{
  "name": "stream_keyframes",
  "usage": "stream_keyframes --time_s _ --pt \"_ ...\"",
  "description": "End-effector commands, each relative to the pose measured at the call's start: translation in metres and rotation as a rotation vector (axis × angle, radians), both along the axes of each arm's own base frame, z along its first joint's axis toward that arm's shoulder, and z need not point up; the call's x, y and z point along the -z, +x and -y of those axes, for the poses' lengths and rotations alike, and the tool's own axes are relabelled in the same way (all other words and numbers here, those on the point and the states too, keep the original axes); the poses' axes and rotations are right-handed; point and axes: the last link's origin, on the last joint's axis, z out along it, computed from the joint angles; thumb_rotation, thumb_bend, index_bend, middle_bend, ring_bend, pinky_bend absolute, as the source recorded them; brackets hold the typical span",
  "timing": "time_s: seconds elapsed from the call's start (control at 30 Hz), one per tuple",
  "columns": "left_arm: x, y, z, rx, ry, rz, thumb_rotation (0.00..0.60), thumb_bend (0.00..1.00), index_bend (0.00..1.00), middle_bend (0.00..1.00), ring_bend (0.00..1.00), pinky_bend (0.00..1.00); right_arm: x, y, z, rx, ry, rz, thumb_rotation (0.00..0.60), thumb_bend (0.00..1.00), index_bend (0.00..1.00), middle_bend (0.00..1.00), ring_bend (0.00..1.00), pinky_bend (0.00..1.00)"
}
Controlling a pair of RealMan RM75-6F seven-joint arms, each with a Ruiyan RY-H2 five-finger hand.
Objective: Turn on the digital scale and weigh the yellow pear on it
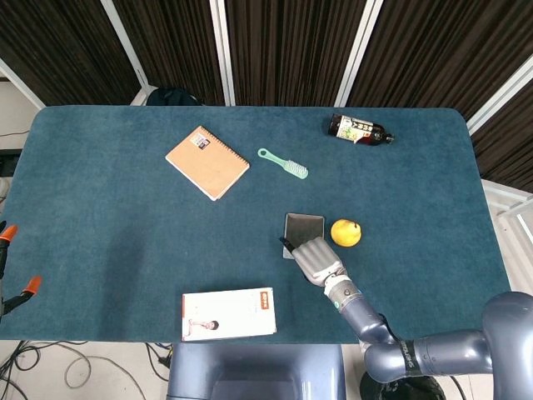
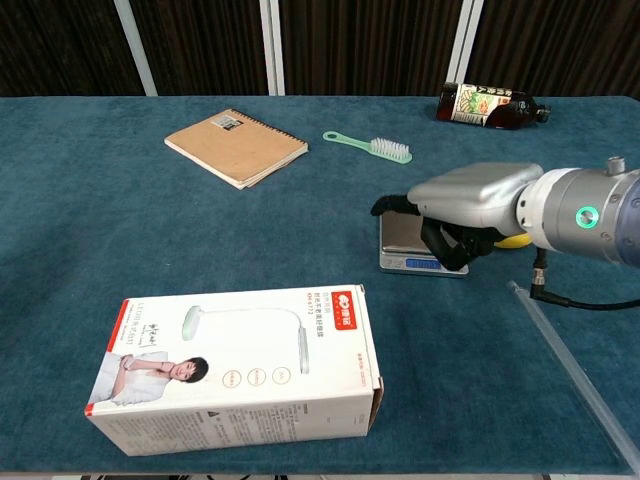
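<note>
On the blue table (image 1: 100,200), the right hand (image 1: 315,258) lies over the near part of the scale (image 1: 305,227), its fingers curled down, with the yellow pear (image 1: 346,232) just right of the scale. Farther off lie a tan notebook (image 1: 206,162), a green brush (image 1: 282,163) and a dark bottle (image 1: 360,130) on its side — the bottle far right. A white box (image 1: 228,313) sits at the near edge, and the left hand's orange-tipped fingers (image 1: 17,267) show off the table's left end.

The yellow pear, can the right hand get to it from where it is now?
Probably yes: the right hand hovers over the digital scale, and the yellow pear sits right beside it with nothing between them.
</note>
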Motion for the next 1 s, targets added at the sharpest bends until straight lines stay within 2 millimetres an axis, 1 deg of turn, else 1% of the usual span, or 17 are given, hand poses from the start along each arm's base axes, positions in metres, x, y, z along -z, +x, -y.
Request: stream_keyframes --time_s 0.03,0.07,0.13,0.17,0.27,0.37,0.47,0.53,0.57,0.6,0.67,0.7,0.77,1.0 --pt "0.000 0.000 0.000 0.000 -0.001 -0.001 0.600 0.19 0.10 0.05 0.00 0.05 -0.022 0.001 0.005 0.032 -0.067 0.127 0.600 0.82 0.00 0.41 0.53 0.69" --pt "0.000 0.000 0.000 0.000 -0.001 -0.001 0.600 0.19 0.10 0.05 0.00 0.05 -0.026 0.002 0.005 0.035 -0.074 0.145 0.600 0.74 0.00 0.36 0.47 0.71" --pt "0.001 0.000 0.000 0.002 -0.003 -0.001 0.600 0.19 0.10 0.05 0.00 0.05 -0.038 0.003 0.005 0.037 -0.097 0.185 0.600 0.65 0.00 0.28 0.37 0.74" --pt "0.001 0.001 0.000 0.002 -0.003 -0.001 0.600 0.19 0.10 0.05 0.00 0.05 -0.044 0.003 0.005 0.037 -0.109 0.204 0.600 0.62 0.00 0.23 0.32 0.75" --pt "0.001 0.001 0.001 0.003 -0.002 -0.001 0.600 0.19 0.10 0.05 0.00 0.05 -0.064 0.004 0.005 0.038 -0.163 0.269 0.600 0.55 0.00 0.15 0.20 0.78" --pt "0.001 0.001 0.001 0.003 0.000 -0.001 0.600 0.19 0.10 0.05 0.00 0.05 -0.084 0.001 0.006 0.037 -0.227 0.335 0.600 0.50 0.00 0.09 0.12 0.81" --pt "0.001 0.001 0.001 0.003 -0.002 -0.001 0.600 0.19 0.10 0.05 0.00 0.05 -0.102 -0.007 0.011 0.055 -0.284 0.379 0.600 0.46 0.00 0.09 0.10 0.84" --pt "0.001 0.001 0.001 0.004 -0.003 -0.001 0.600 0.19 0.10 0.05 0.00 0.05 -0.113 -0.015 0.015 0.084 -0.310 0.405 0.600 0.46 0.00 0.09 0.09 0.85" --pt "0.001 0.001 0.001 0.005 -0.003 -0.001 0.600 0.19 0.10 0.05 0.00 0.05 -0.117 -0.019 0.017 0.100 -0.321 0.417 0.600 0.46 0.00 0.09 0.09 0.83" --pt "0.001 0.001 0.001 0.004 -0.003 -0.002 0.600 0.19 0.10 0.05 0.00 0.05 -0.121 -0.025 0.018 0.116 -0.324 0.422 0.600 0.44 0.00 0.09 0.09 0.73" --pt "0.001 0.001 0.001 0.003 -0.002 -0.007 0.600 0.19 0.10 0.05 0.00 0.05 -0.124 -0.033 0.019 0.135 -0.322 0.417 0.600 0.38 0.00 0.09 0.09 0.35" --pt "0.002 0.001 0.001 0.000 0.000 -0.013 0.600 0.19 0.10 0.05 0.00 0.05 -0.125 -0.040 0.020 0.150 -0.327 0.391 0.600 0.36 0.00 0.09 0.08 0.23" --pt "0.002 0.001 0.001 -0.001 0.003 -0.020 0.600 0.19 0.10 0.05 0.00 0.05 -0.126 -0.052 0.021 0.170 -0.339 0.330 0.600 0.35 0.00 0.09 0.08 0.22" --pt "0.003 0.001 0.002 0.000 0.001 -0.018 0.600 0.19 0.10 0.05 0.00 0.05 -0.114 -0.069 0.025 0.223 -0.311 0.275 0.600 0.34 0.00 0.08 0.03 0.18"
